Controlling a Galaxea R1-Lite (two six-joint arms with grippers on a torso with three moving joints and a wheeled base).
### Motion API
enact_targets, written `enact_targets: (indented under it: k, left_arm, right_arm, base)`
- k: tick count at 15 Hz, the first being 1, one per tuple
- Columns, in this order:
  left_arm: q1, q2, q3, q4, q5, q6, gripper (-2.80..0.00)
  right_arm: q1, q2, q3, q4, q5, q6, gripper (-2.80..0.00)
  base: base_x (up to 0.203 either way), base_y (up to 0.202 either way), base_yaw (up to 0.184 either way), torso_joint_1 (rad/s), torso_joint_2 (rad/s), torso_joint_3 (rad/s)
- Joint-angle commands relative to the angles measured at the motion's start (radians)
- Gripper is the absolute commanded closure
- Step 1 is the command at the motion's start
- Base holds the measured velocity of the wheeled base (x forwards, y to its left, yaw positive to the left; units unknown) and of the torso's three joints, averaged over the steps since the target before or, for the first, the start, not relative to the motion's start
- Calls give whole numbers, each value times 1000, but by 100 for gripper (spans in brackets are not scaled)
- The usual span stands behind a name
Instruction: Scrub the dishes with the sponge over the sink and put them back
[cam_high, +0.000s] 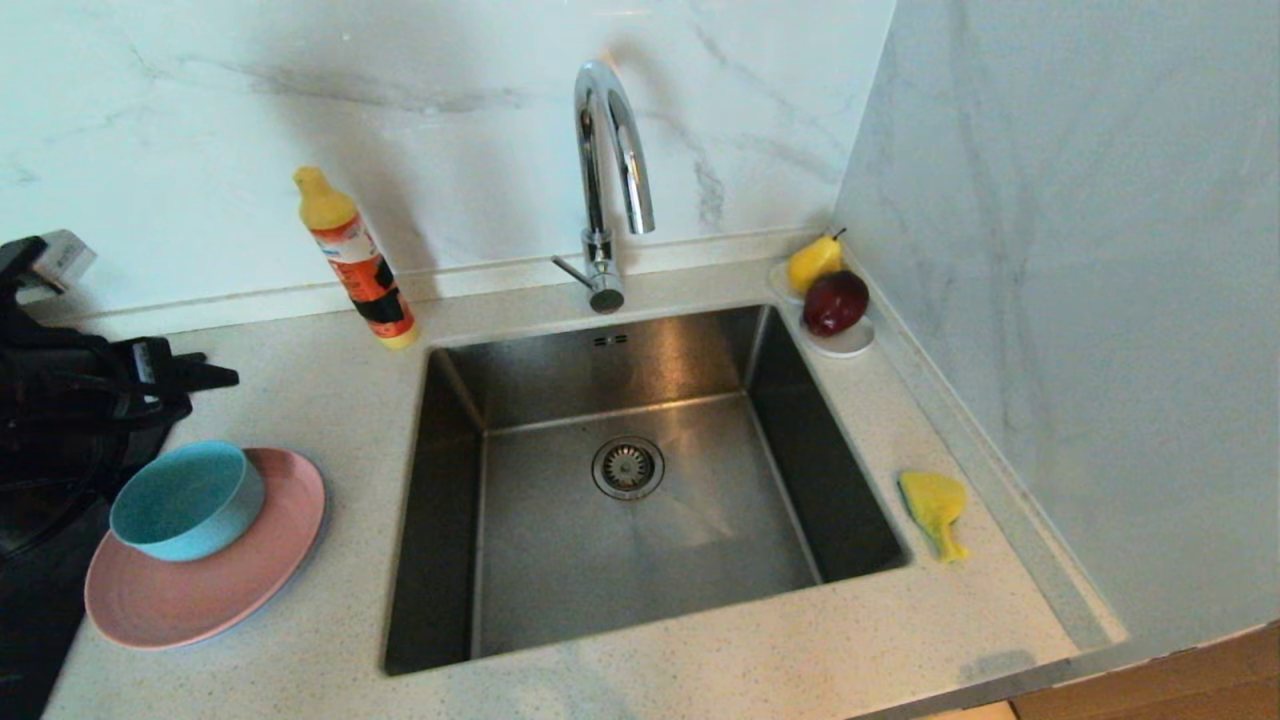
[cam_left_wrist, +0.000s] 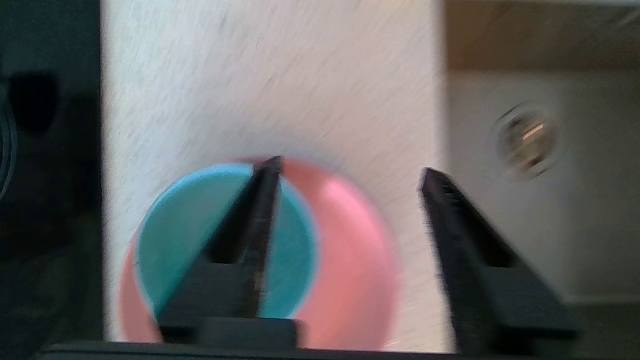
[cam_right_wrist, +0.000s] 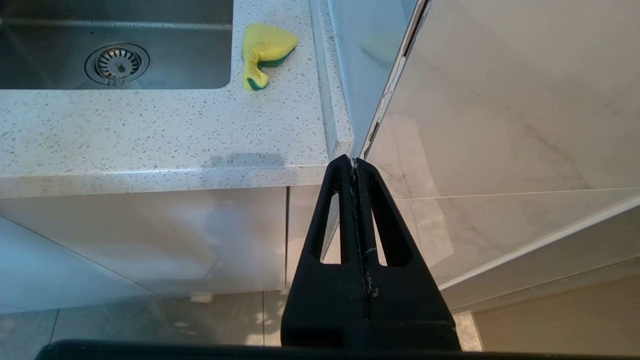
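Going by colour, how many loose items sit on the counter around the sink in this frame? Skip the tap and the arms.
Pink: 1, the plate
Teal-blue: 1, the bowl resting on that plate
Yellow: 2, the sponge and the pear
Dark red: 1, the apple
White: 1, the saucer under the fruit
Orange with yellow cap: 1, the bottle
Total: 7

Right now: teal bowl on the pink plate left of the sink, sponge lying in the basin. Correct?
Not quite. The sponge lies on the counter right of the sink, not in the basin; the head view shows it. The teal bowl does sit on the pink plate, left of the sink.
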Motion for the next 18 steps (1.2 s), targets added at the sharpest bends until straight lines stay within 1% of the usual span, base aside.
enact_targets:
  k: [1,2,4,7,9,10,11,12,13,14,16,18]
  left_arm:
    - [-1,-78,4,-82,-29,-78,0]
    - [-3,-102,9,-120,-35,-116,0]
    - [-9,-169,17,-154,-40,-153,0]
    - [-12,-271,66,-173,-52,-154,0]
    - [-48,-359,126,-190,-73,-150,0]
    - [-66,-411,161,-191,-82,-133,0]
    - [-77,-469,206,-191,-86,-88,0]
    - [-83,-537,260,-192,-86,-28,0]
    - [-96,-614,311,-190,-77,24,0]
    - [-117,-695,377,-190,-55,63,0]
    - [-155,-891,523,-185,-16,102,0]
    - [-213,-1087,704,-174,18,122,0]
  right_arm:
    - [0,0,0,0,1,-1,0]
    - [0,0,0,0,1,-1,0]
    - [0,0,0,0,1,-1,0]
    - [0,0,0,1,1,0,0]
    - [0,0,0,0,1,-1,0]
    - [0,0,0,0,1,-1,0]
    - [0,0,0,0,1,-1,0]
    - [0,0,0,0,1,-1,0]
    - [0,0,0,0,1,-1,0]
    - [0,0,0,0,1,-1,0]
    - [0,0,0,0,1,-1,0]
    - [0,0,1,0,1,-1,0]
  base:
    - [0,0,0,0,0,0]
    - [0,0,0,0,0,0]
    - [0,0,0,0,0,0]
    - [0,0,0,0,0,0]
    - [0,0,0,0,0,0]
    - [0,0,0,0,0,0]
    - [0,0,0,0,0,0]
    - [0,0,0,0,0,0]
    - [0,0,0,0,0,0]
    - [0,0,0,0,0,0]
    - [0,0,0,0,0,0]
    - [0,0,0,0,0,0]
